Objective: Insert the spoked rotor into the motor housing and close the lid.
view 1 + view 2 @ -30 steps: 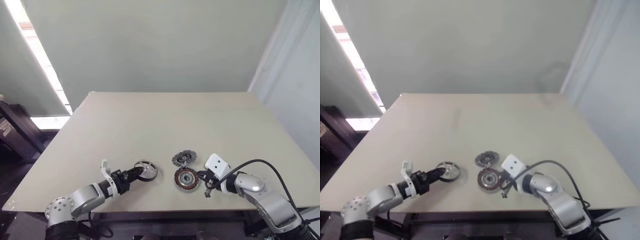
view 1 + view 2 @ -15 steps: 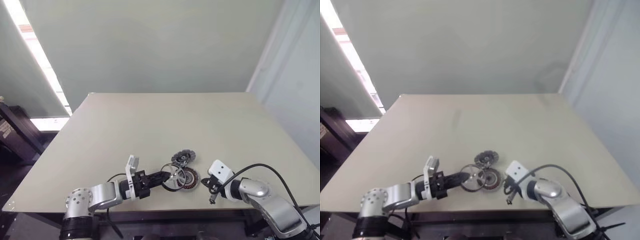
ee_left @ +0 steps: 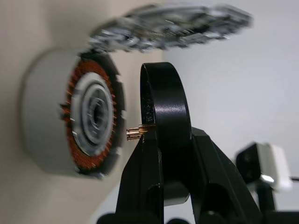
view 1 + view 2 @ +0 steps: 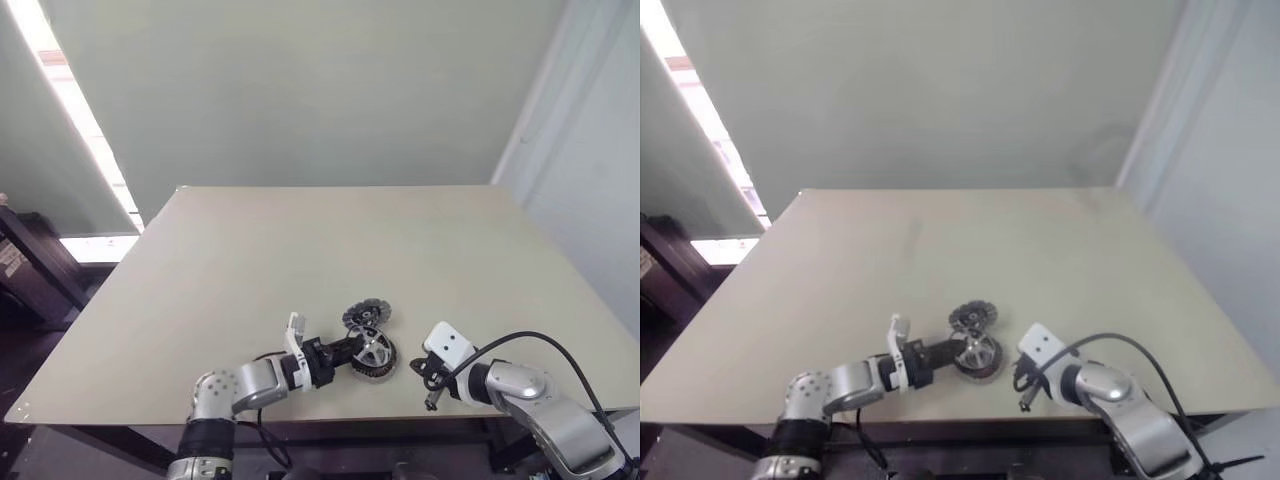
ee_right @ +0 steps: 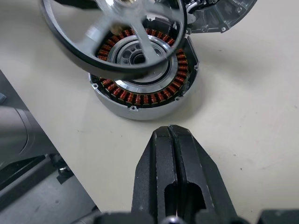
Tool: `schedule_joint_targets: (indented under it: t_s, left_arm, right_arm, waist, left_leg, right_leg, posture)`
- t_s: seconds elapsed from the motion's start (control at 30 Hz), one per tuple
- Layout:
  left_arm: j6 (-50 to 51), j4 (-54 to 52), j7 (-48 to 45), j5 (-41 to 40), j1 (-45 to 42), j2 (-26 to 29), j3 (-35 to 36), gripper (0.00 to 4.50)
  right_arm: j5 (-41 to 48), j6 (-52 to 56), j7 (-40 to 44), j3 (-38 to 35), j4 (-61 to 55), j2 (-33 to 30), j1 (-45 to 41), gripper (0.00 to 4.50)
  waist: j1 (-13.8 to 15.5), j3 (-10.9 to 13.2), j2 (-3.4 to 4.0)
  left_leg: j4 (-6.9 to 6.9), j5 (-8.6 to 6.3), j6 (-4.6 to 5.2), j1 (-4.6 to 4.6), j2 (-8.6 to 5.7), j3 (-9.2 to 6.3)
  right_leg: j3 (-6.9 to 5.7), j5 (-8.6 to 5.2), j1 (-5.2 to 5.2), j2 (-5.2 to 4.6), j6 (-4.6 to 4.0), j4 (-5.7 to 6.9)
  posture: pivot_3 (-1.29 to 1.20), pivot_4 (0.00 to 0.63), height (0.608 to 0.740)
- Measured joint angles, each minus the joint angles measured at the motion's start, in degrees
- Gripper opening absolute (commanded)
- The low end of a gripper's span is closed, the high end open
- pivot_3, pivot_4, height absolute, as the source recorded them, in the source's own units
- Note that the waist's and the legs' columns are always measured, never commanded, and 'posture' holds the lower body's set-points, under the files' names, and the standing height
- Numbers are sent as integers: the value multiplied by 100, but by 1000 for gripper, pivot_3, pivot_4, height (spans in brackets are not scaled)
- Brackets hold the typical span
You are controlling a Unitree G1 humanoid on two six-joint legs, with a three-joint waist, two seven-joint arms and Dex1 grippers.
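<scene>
Black fingers of the left gripper (image 4: 348, 353) pinched the spoked rotor (image 5: 114, 35) by its rim, poised over the copper-wound motor housing (image 5: 142, 81) for insertion. Lid (image 4: 367, 314) waited at twelve o'clock; right gripper (image 5: 170, 154), shut and empty, stood clear at three o'clock on the worktop (image 4: 300, 250).

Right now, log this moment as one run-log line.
left gripper: shut on spoked rotor | rotor: above motor housing, not seated | right gripper: shut, empty, beside housing | lid: on table behind housing
</scene>
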Motion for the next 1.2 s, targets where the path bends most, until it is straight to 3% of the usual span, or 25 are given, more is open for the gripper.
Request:
schedule_joint_targets:
  t_s: [0.33, 1.1, 1.13, 1.2]
  left_arm:
    - [-192, 396, -375, 859, -189, -271, 67, 308]
    - [-64, 602, -723, 1738, -385, -676, 373, 308]
    - [-22, 602, -729, 1749, -386, -676, 410, 1068]
    - [37, 602, -732, 1761, -386, -681, 450, 1633]
  right_arm:
    - [25, 1, -90, -11, -93, 6, 43, 0]
    - [31, 1, -153, -10, -108, 21, 95, 0]
    - [31, 1, -153, -10, -110, 21, 100, 0]
    - [31, 1, -153, -10, -110, 21, 104, 0]
  waist:
    - [-9, 0, -1]
    - [-9, 1, -2]
    - [-10, 1, -2]
    - [-12, 1, -2]
  left_leg:
    - [0, 0, 0, 0, 0, 0]
    - [3, 0, 1, 1, 0, -1]
    - [3, 0, 1, 1, 0, -1]
    - [2, 0, 1, 1, 0, -2]
  right_leg:
    - [-1, 0, 0, 0, 1, 0]
    - [-1, 1, 3, 0, 3, 0]
    - [-1, 1, 2, 0, 3, 0]
    - [-1, 1, 1, 0, 3, 0]
  posture:
    - [0, 0, 740]
    - [0, 0, 740]
    - [0, 0, 740]
    - [0, 0, 740]
